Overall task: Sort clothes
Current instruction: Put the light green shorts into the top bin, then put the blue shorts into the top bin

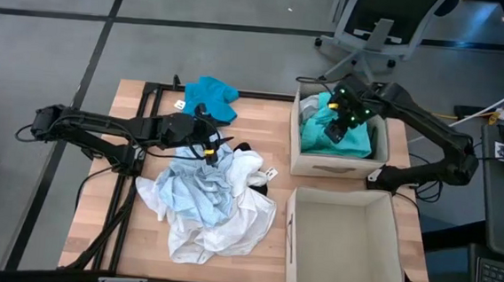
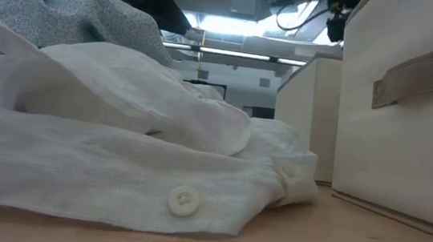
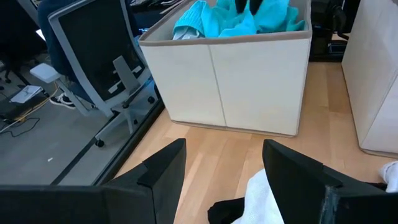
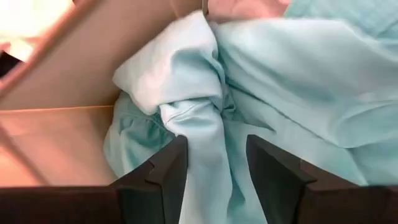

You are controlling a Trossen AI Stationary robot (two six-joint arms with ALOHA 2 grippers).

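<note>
Depositing step: right pincer [image 1: 335, 120], fingers apart astride teal garment [image 4: 205, 124], inside far box [image 1: 308, 167]. Left pincer [image 1: 207, 147], released, at pile [image 1: 207, 205] mid-counter. Next: withdraw, grasp another.

The left arm stretches from the table's left edge toward the middle, its links lying low and nearly level. The left gripper [image 1: 206, 140] sits near the table's centre, fingers [image 3: 163, 168] spread apart with a clear gap between them. The right arm rises from its base at the table's right side, bends at the elbow and reaches back toward the far right. The right gripper [image 1: 337, 120] points downward there, fingers [image 4: 168, 168] parted.
</note>
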